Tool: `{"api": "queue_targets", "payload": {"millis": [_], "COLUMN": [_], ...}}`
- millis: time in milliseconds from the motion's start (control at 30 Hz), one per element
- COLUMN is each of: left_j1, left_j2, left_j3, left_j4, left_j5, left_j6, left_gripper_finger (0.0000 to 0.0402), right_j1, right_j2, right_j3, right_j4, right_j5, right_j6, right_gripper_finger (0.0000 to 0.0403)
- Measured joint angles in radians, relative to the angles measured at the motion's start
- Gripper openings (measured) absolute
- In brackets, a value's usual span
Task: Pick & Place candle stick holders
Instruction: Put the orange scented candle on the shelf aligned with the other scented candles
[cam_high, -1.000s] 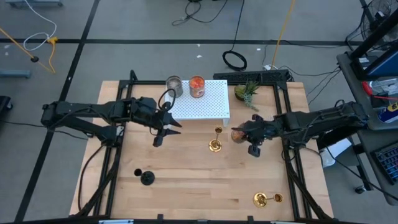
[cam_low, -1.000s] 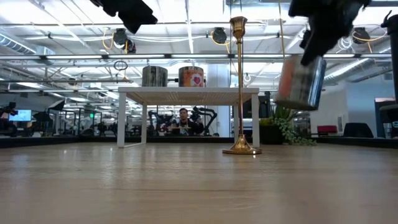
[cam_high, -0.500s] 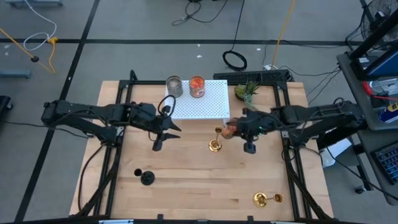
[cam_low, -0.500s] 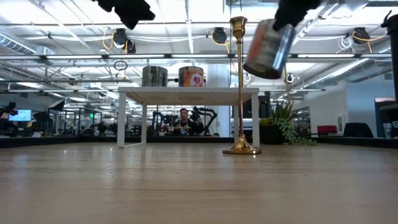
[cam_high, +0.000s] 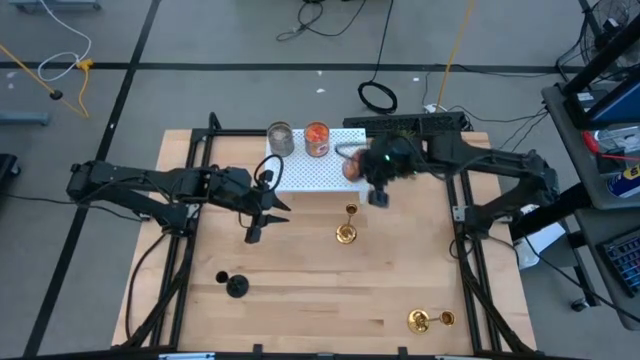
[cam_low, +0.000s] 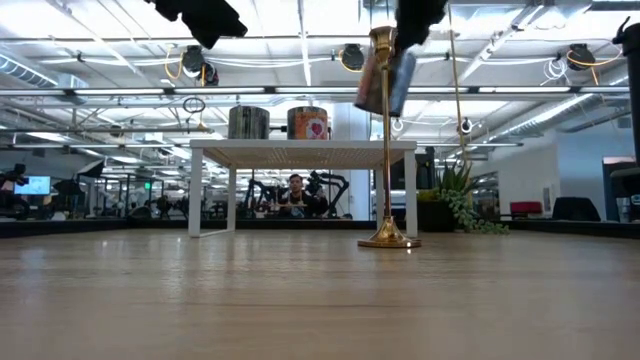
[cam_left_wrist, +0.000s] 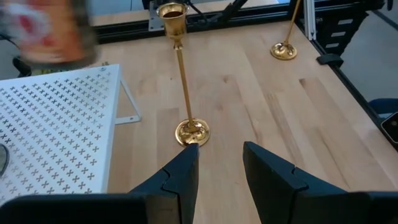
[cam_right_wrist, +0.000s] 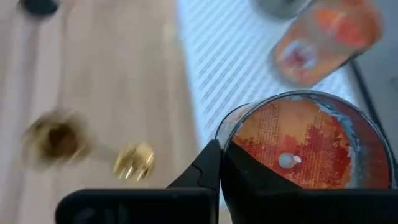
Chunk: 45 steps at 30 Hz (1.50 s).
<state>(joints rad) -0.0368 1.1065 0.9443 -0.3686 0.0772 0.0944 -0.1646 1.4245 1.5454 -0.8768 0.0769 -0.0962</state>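
The right hand is clamped on the rim of an orange glass cup, held in the air over the near right edge of the white perforated stand; the free spot lies just beyond, beside the second orange cup and grey cup. The left hand waits part-open and empty, over the worktop left of the upright gold holder

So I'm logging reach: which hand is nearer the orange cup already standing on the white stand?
Right. The right hand, holding another orange cup, hovers over the white stand just beside the standing orange cup. The left hand is farther, over the table off the stand's front-left corner.
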Motion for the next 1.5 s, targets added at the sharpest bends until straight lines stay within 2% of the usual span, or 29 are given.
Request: {"api": "queue_targets", "payload": {"millis": [100, 300, 433, 633, 1267, 1500], "left_j1": [0.000, 0.001, 0.001, 0.001, 0.001, 0.001], "left_j2": [0.000, 0.000, 0.000, 0.000, 0.000, 0.000], "left_j3": [0.000, 0.000, 0.000, 0.000, 0.000, 0.000], "left_j4": [-0.002, -0.002, -0.002, 0.000, 0.003, 0.003], "left_j5": [0.000, 0.000, 0.000, 0.000, -0.001, -0.001], "left_j6": [0.000, 0.005, 0.005, 0.006, 0.006, 0.006], "left_gripper_finger": [0.0134, 0.0134, 0.0134, 0.0134, 0.0134, 0.0134], "right_j1": [-0.049, -0.156, -0.224, -0.285, -0.292, -0.292], "right_j2": [0.024, 0.070, 0.095, 0.113, 0.115, 0.115], "right_j3": [0.002, 0.002, 0.016, 0.054, -0.003, -0.004], "right_j4": [0.071, 0.074, 0.088, 0.079, 0.122, 0.161], "right_j5": [0.001, 0.002, -0.084, -0.085, -0.115, -0.187], "right_j6": [-0.007, 0.042, 0.072, 0.074, 0.057, 0.057], "right_gripper_finger": [0.0002, 0.0001, 0.0001, 0.0001, 0.0000, 0.0003]}}
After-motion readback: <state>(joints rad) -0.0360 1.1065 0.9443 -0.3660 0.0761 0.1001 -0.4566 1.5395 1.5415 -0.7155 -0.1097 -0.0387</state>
